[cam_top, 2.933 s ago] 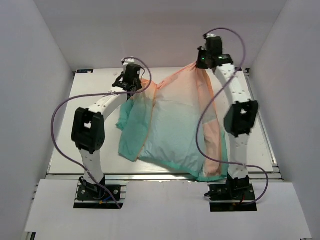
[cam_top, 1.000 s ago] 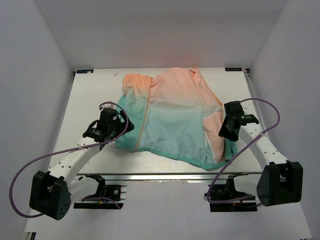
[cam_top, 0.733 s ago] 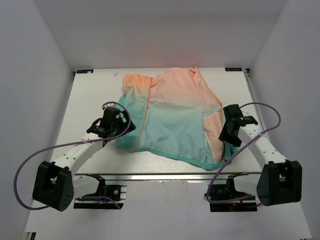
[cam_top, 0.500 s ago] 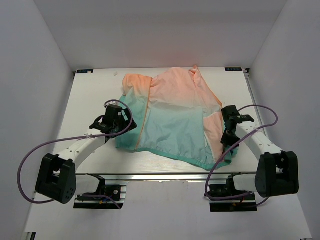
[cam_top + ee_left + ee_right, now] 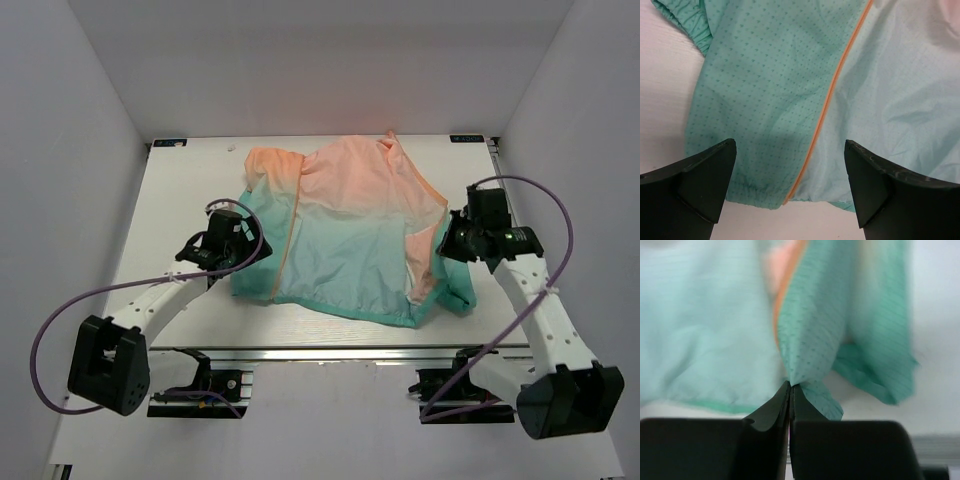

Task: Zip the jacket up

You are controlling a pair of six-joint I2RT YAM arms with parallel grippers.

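The white table [image 5: 170, 190] has a faint wood grain, and the jacket [image 5: 350, 240] lies directly on it, with the peach-orange end toward the far edge and the teal hem toward the near edge. Left of the jacket a broad strip of tabletop shows; right of it there is a narrower strip, and in front of the hem a thin band. The jacket's right hem corner is bunched.

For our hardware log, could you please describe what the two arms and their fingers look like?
The left arm and right arm have white tubular links with bulky black joint housings. A thin purple cable loops loosely along each. The fingers are matte black wedges tapering to blunt tips.
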